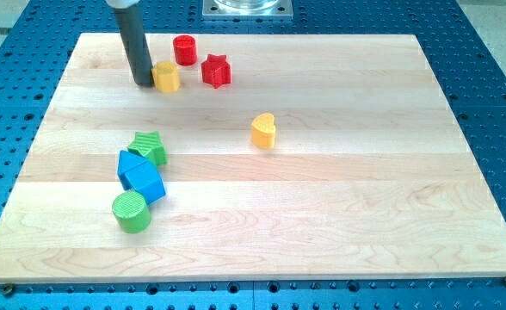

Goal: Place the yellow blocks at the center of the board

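Board (322, 215) seen from above and in front. The rod carries no gripper, so there is nothing to spread or pinch; its tip (143, 83) rests on the wood at about 9 o'clock of the yellow hexagon (167, 77), touching or just beside it, which cannot be settled from this angle. That block sits near the board's 11 o'clock region, with the red cylinder (184, 50) at its 1 o'clock and the red star (216, 71) at its 3 o'clock, both near. The yellow heart (263, 131) stands alone, close to the centre, slightly toward 12 o'clock.

Progress, as judged: the heart looks roughly placed; the hexagon is well apart from the centre and has the larger journey left, toward 4 o'clock.

At the board's 8 o'clock a cluster lies: green star (150, 147), two blue blocks (139, 176) pressed together, and green cylinder (132, 212). The blue shapes overlap and are hard to separate. The rod's upper part is cut off by the view's top.
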`<state>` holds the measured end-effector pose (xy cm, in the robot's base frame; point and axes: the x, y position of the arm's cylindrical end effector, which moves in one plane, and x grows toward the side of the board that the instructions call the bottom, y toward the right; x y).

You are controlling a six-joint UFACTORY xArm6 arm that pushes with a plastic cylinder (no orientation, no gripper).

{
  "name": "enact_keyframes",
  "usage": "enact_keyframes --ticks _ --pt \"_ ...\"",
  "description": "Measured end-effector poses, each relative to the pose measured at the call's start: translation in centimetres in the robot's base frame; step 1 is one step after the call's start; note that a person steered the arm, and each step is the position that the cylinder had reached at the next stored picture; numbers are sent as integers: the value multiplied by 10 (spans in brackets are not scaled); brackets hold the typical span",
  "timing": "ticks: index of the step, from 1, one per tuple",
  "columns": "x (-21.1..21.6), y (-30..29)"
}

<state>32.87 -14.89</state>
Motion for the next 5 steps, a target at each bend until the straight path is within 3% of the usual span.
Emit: enact_keyframes --ticks 1,2,3,4,5 --pt "47 74" --pt "45 17" --pt "-10 -24" --pt "-29 15" --pt "33 89"
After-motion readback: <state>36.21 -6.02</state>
